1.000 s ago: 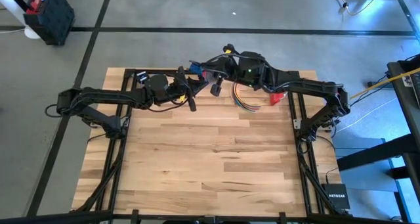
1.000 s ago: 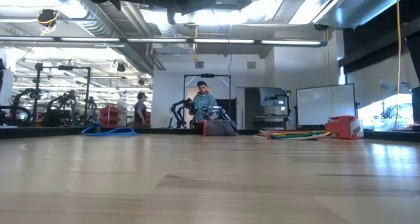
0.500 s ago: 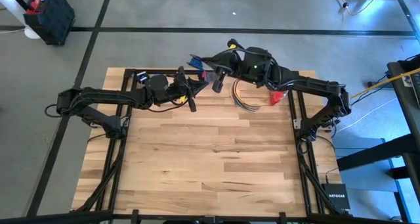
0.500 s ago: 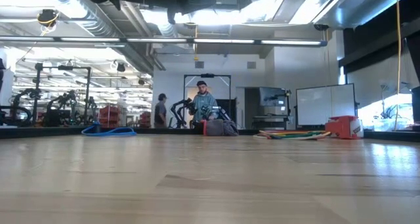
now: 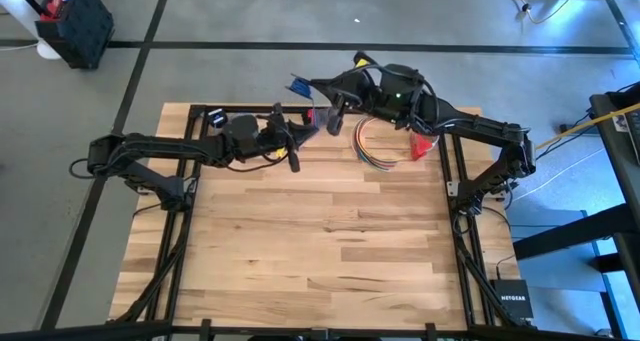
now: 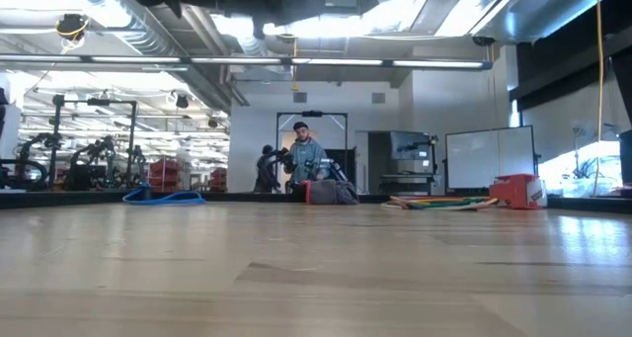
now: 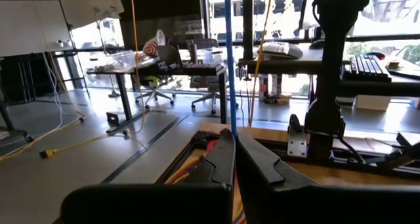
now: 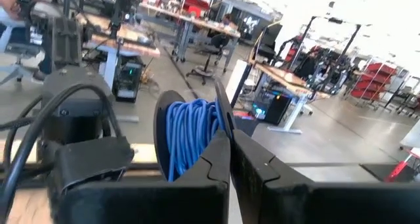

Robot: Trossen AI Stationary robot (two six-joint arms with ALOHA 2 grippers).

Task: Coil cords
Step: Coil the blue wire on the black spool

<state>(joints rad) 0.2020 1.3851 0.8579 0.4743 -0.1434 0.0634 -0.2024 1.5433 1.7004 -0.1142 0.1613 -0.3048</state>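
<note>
Near the top centre of the high view, the right gripper point(image 5: 312, 99) is clamping a coiled blue cord point(image 8: 190, 140) between nearly closed fingers. Just left of it, the left gripper point(image 5: 292, 146) is pinching a taut blue strand point(image 7: 230, 60), jaws together. A multicoloured cord bundle point(image 5: 372, 147) is lying on the table point(image 5: 320, 251) beneath the right arm.

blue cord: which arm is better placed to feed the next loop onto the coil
Probably left: the left tool is shut on the taut blue cord, while the right tool holds the coil.
</note>
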